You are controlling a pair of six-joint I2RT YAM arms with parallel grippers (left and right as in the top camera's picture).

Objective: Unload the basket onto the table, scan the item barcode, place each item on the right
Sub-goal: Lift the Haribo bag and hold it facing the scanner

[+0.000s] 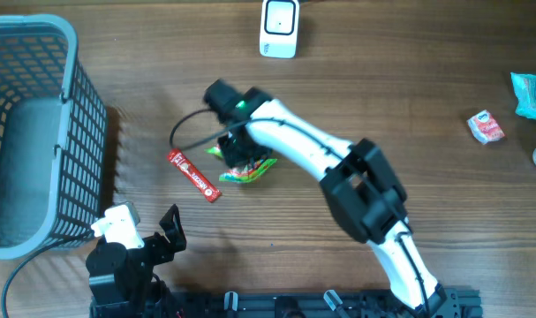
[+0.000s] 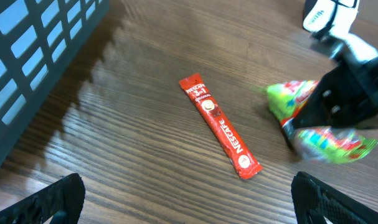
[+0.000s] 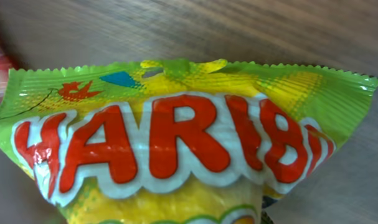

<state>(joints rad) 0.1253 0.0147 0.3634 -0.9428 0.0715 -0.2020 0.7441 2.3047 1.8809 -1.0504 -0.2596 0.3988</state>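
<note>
Haribo bag point(image 1: 257, 170) on counter point(image 1: 409, 88), robot-side of scanner point(image 1: 279, 28) and slightly left of it, clamped in right pincer point(image 1: 237, 159); hold near the middle, likely to leave barcode face free for presentation. Left pincer point(image 2: 195, 202) spread wide, empty, parked far robot-side of scanner, clear of Nescafé stick point(image 1: 193, 175)

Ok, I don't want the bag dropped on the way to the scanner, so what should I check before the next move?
1. Grip of right gripper on Haribo bag: ok.
2. Bag lifted off table: cannot tell.
3. Barcode facing out: cannot tell, only the logo side shows.
4. Bare table between bag and scanner: ok.
5. Nescafe stick apart from bag: ok.
6. Open left gripper away from bag: ok.
</note>
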